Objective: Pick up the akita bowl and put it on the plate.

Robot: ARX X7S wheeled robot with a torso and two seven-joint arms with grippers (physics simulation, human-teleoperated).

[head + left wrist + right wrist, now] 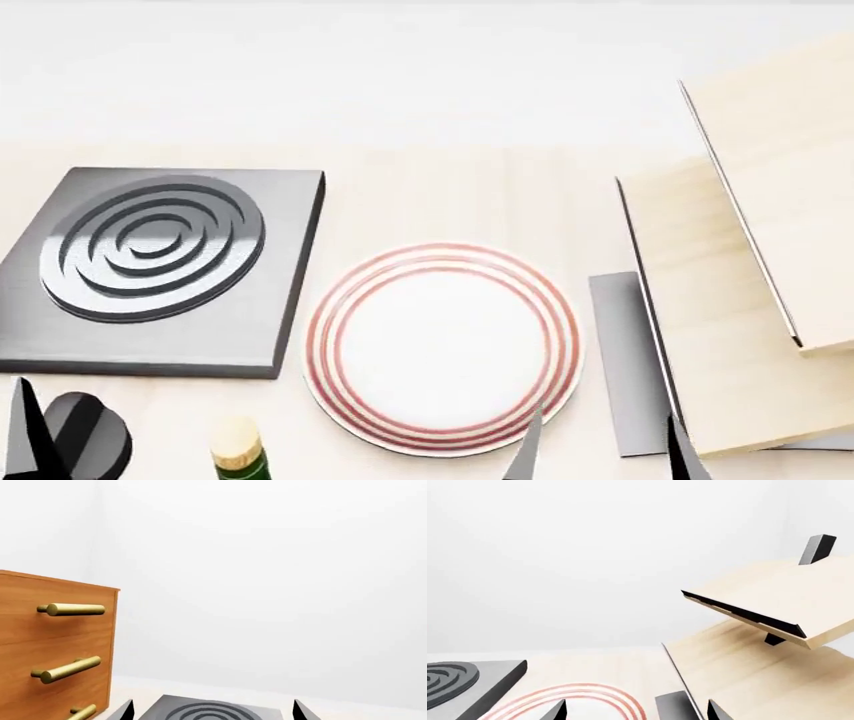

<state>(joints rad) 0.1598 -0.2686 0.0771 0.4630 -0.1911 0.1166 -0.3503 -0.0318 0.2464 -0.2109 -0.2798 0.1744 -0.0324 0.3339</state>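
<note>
The akita bowl is out of view in all three views. The plate (445, 350), white with red rings round its rim, lies flat and bare on the pale wooden table in the middle of the head view. Its rim also shows in the right wrist view as the plate (584, 696). My right gripper (636, 713) is open with nothing between its fingers, low at the plate's near right edge. Its fingertips (531, 452) show at the bottom of the head view. My left gripper (213, 714) is open and empty, facing the grey burner.
A grey square burner (150, 262) with rings lies left of the plate. A tilted wooden rack (747, 280) on a grey base stands at the right. A corked green bottle top (238, 450) rises near the front edge. A wooden drawer cabinet (53, 650) with brass handles stands beside the burner.
</note>
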